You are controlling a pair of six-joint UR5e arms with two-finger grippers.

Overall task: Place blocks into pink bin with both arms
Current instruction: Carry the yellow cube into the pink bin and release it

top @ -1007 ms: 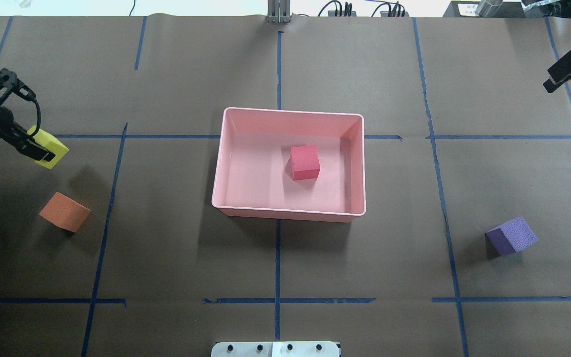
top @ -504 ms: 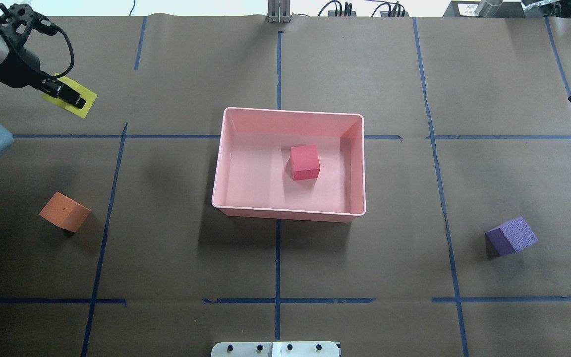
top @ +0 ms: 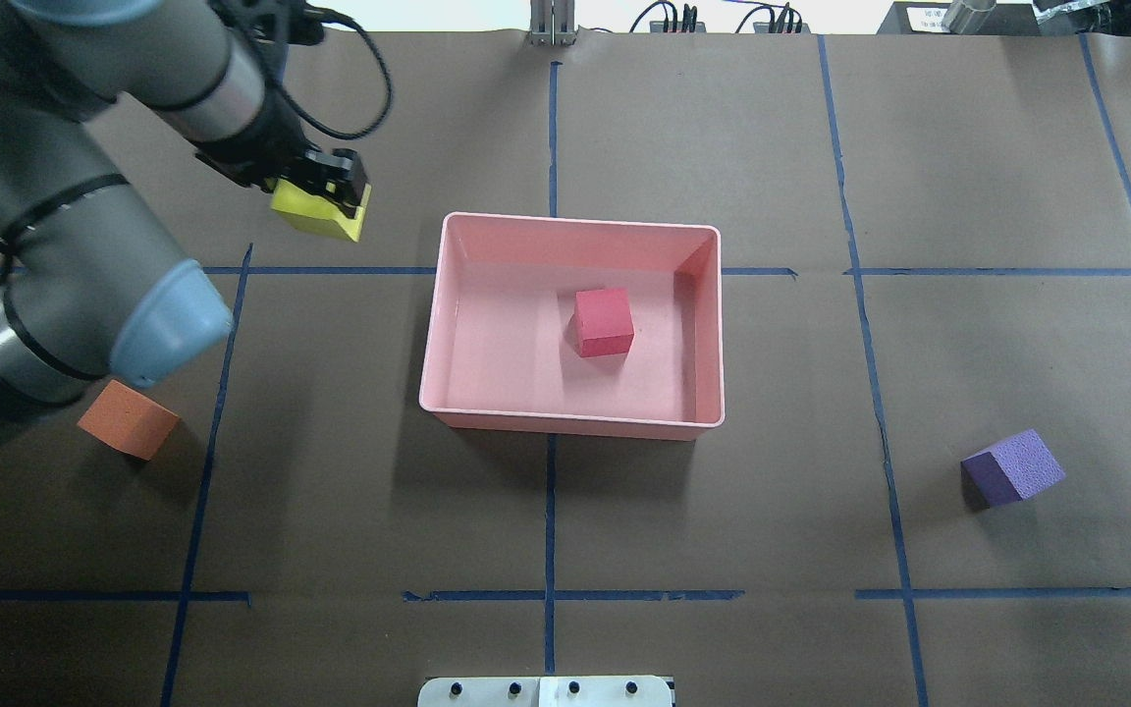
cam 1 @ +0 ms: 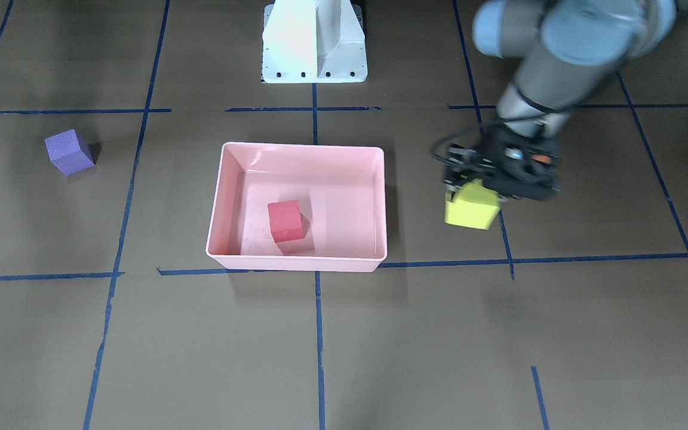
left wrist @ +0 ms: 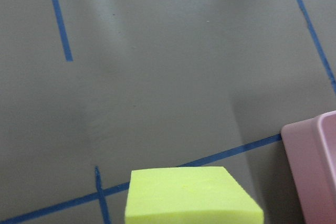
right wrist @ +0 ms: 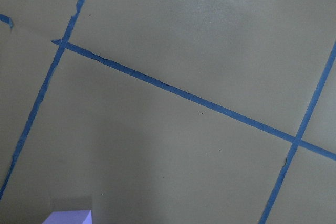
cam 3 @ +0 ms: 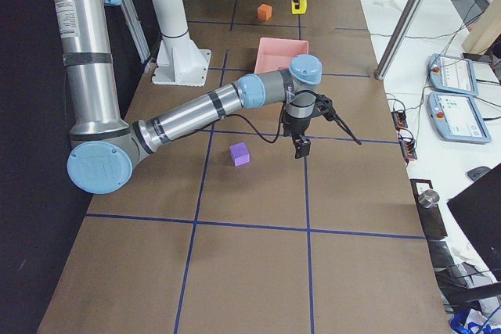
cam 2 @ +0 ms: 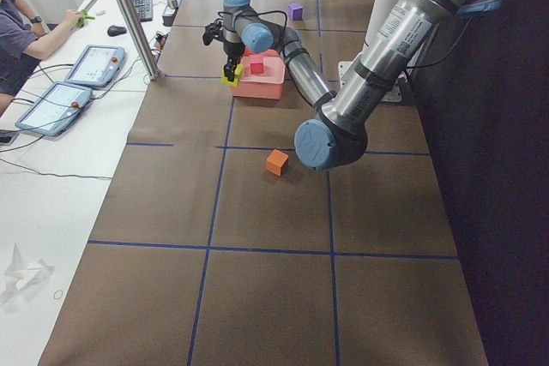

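My left gripper (top: 326, 199) is shut on the yellow-green block (top: 315, 215) and holds it above the table, just left of the pink bin's (top: 575, 222) far left corner. The block also shows in the front view (cam 1: 470, 209) and the left wrist view (left wrist: 191, 195), with the bin's corner (left wrist: 315, 166) at the right. The red-pink block (top: 604, 321) lies inside the bin. The orange block (top: 129, 420) lies on the table at the left, partly under my left arm. The purple block (top: 1012, 467) lies at the right. My right gripper (cam 3: 300, 146) hovers beyond it; it is open.
The white pedestal base (cam 1: 314, 42) stands at the robot's side of the table. Blue tape lines cross the brown table cover. A metal pole (cam 2: 129, 15) and a desk with tablets (cam 2: 86, 66) stand past the far edge, where a person sits.
My left arm has carried the yellow-green block from the far left towards the bin. My right gripper has slid further out of the overhead view at the right edge.
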